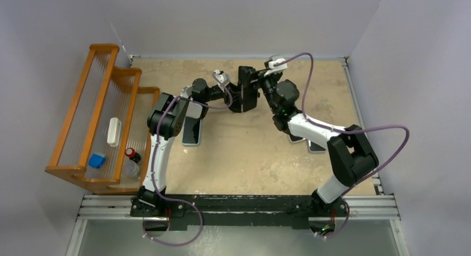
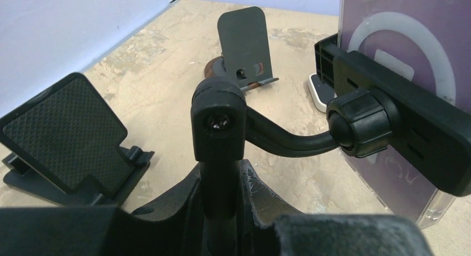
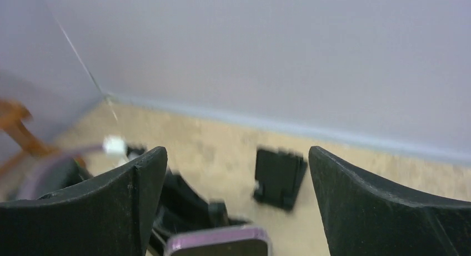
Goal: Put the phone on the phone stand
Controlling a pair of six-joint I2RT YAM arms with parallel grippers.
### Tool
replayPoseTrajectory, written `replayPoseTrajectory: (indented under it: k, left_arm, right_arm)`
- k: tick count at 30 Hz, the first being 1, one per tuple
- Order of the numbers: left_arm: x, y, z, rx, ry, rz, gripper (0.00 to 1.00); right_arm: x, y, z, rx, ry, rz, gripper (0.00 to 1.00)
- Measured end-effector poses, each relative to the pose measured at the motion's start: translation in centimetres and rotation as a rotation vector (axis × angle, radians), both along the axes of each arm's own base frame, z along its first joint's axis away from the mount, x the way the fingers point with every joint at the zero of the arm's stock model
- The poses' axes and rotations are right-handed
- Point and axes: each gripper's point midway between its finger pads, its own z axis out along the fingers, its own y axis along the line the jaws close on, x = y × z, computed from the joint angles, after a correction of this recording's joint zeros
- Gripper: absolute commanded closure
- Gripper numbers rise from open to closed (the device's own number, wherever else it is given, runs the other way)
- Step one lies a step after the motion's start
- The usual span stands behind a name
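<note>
The phone stand [image 2: 289, 142] is a black stem with a curved arm, a ball joint and a clamp plate. My left gripper [image 2: 219, 195] is shut on the stem, steadying the stand on the table [image 1: 250, 150], toward the back. The phone [image 2: 400, 39], in a clear purple case with a white ring, sits upright against the clamp plate. In the top view the phone [image 1: 247, 85] stands between both grippers. My right gripper [image 3: 236, 156] is open just above the phone's purple top edge [image 3: 219, 245], its fingers wide on either side and apart from it.
A black textured stand [image 2: 66, 134] lies at the left, a grey stand [image 2: 244, 45] at the back and a white-edged phone [image 2: 317, 95] beside it. A wooden rack [image 1: 94, 117] with small items fills the left side. The walls are close behind.
</note>
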Motion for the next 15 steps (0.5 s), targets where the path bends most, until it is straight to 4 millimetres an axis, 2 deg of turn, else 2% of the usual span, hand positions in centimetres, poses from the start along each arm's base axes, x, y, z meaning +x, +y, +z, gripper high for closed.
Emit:
replayPoseTrajectory:
  k: [1,2,5,7,10,12,15]
  left_arm:
    - [-0.1,0.0,-0.1,0.002,0.005,-0.003,1.0]
    - [0.0,0.2,-0.2,0.004,0.013,-0.003,1.0]
    - [-0.2,0.3,-0.3,0.002,0.027,-0.015,1.0]
    - [-0.4,0.2,-0.3,0.003,0.028,-0.025,1.0]
    - [-0.7,-0.1,0.0,0.009,0.034,-0.073,1.0]
    - [-0.6,-0.6,0.4,0.01,0.033,-0.113,1.0]
    - [0.2,-1.7,0.9,-0.001,0.028,-0.183,1.0]
  right_arm:
    - [0.0,-0.2,1.5,0.028,-0.035,-0.006,0.01]
    - [-0.4,-0.6,4.1,0.078,-0.095,-0.01,0.02]
    - [-2.0,-1.7,9.6,0.17,-0.217,-0.016,0.01]
    - [-4.1,-3.3,14.6,0.248,-0.331,-0.026,0.01]
    - [-7.1,-5.7,19.8,0.33,-0.453,-0.047,0.01]
    - [-8.9,-7.4,21.9,0.373,-0.507,-0.073,0.02]
    - [-9.8,-9.4,22.1,0.407,-0.513,-0.135,0.01]
